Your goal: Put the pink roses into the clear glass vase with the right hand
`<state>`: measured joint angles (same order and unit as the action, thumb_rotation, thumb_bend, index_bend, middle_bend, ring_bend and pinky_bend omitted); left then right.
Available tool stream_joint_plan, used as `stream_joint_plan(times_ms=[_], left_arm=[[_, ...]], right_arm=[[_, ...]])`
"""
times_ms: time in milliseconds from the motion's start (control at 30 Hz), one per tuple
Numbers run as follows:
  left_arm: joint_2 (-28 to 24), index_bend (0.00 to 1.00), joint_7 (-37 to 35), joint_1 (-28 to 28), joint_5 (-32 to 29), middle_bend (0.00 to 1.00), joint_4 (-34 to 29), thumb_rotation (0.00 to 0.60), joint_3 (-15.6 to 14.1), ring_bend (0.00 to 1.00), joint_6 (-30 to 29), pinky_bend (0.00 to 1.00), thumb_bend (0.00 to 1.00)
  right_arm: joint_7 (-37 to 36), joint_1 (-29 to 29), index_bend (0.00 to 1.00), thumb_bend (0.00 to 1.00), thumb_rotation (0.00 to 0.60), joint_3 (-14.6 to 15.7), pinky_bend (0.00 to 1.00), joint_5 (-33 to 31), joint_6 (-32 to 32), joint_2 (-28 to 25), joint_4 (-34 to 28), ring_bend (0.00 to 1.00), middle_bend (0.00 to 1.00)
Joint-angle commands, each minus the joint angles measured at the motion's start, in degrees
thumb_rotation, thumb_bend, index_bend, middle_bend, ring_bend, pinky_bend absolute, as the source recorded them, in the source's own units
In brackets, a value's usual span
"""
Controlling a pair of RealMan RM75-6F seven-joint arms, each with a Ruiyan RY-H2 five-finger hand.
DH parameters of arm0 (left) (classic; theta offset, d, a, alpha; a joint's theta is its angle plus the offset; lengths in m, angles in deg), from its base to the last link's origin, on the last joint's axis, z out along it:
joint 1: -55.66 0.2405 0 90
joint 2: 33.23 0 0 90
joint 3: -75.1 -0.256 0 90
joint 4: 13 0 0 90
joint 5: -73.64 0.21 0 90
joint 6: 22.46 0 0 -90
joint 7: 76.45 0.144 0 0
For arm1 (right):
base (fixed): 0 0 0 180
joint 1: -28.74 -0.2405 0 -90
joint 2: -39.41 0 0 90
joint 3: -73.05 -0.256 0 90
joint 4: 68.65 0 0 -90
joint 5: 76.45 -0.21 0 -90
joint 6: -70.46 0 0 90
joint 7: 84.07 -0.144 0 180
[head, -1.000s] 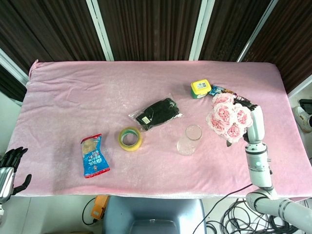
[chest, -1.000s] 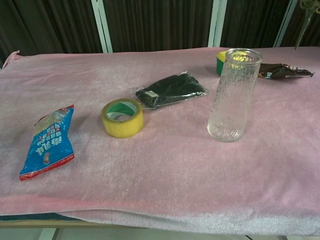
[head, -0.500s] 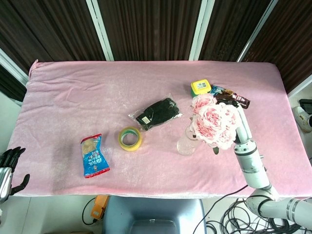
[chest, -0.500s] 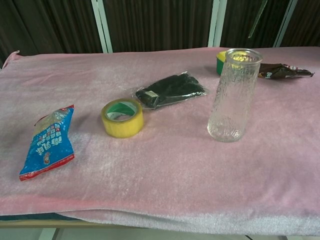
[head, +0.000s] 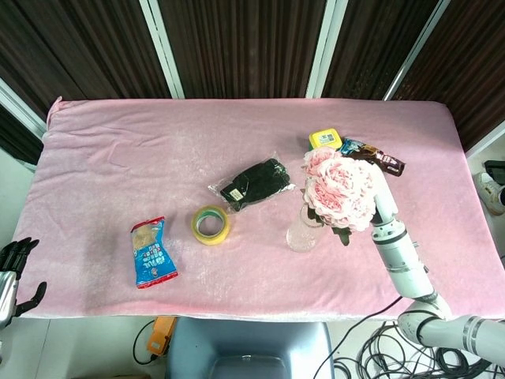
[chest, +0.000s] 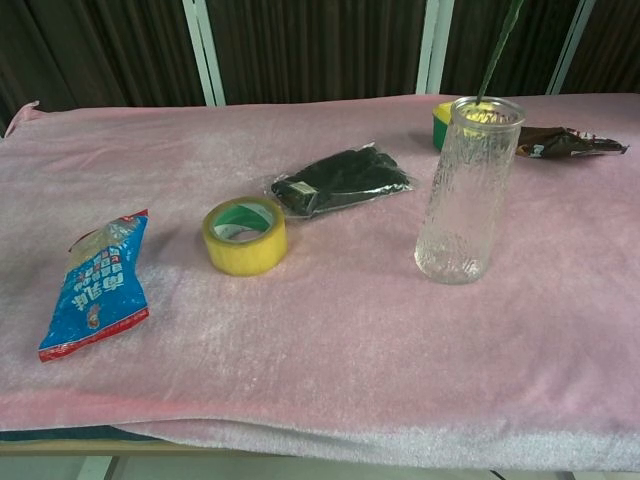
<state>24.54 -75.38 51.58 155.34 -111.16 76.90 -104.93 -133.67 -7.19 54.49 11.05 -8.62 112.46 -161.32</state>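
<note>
The pink roses (head: 339,189) hang as a bunch over the clear glass vase (head: 301,234) and cover its mouth in the head view. In the chest view the textured vase (chest: 468,190) stands upright, and a green stem (chest: 497,50) slants down to its rim. I cannot tell whether the stem tip is inside. My right hand is almost wholly hidden behind the blooms and holds the bunch. Only its wrist and forearm (head: 393,245) show, reaching in from the lower right. My left hand (head: 12,272) hangs open off the table's left front corner.
A yellow tape roll (head: 210,224) and a black packet (head: 254,183) lie left of the vase. A blue snack bag (head: 153,253) lies further left. Behind the vase are a yellow-green box (head: 325,140) and a dark snack bar (head: 375,155).
The right arm has carried the roses leftward from beside the vase to above it. The stem has swung left and down to the vase's rim. The left hand has barely moved.
</note>
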Motion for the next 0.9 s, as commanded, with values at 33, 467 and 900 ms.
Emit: stream_joint_plan(times_ms=[33, 467, 900], left_arm=[[0.0, 0.13, 0.0, 0.0, -0.2, 0.08, 0.0, 0.600, 0.1, 0.07, 0.1, 0.26, 0.36], [-0.2, 0.13, -0.5, -0.1, -1.0, 0.08, -0.1, 0.600, 0.4, 0.07, 0.4, 0.26, 0.36], [-0.4, 0.13, -0.4, -0.2, -1.1, 0.08, -0.3, 0.600, 0.4, 0.07, 0.9, 0.26, 0.36]], right_arm=[[-1.6, -0.5, 0.80, 0.36, 0.600, 0.1, 0.77, -0.9, 1.3, 0.8, 1.6, 0.70, 0.68], [-7.8, -1.8, 0.80, 0.36, 0.600, 1.8, 0.77, -2.8, 6.7, 3.0, 7.9, 0.70, 0.68], [-20.8, -4.0, 0.38, 0.36, 0.600, 7.5, 0.29, 1.1, 14.3, 5.4, 18.5, 0.20, 0.34]])
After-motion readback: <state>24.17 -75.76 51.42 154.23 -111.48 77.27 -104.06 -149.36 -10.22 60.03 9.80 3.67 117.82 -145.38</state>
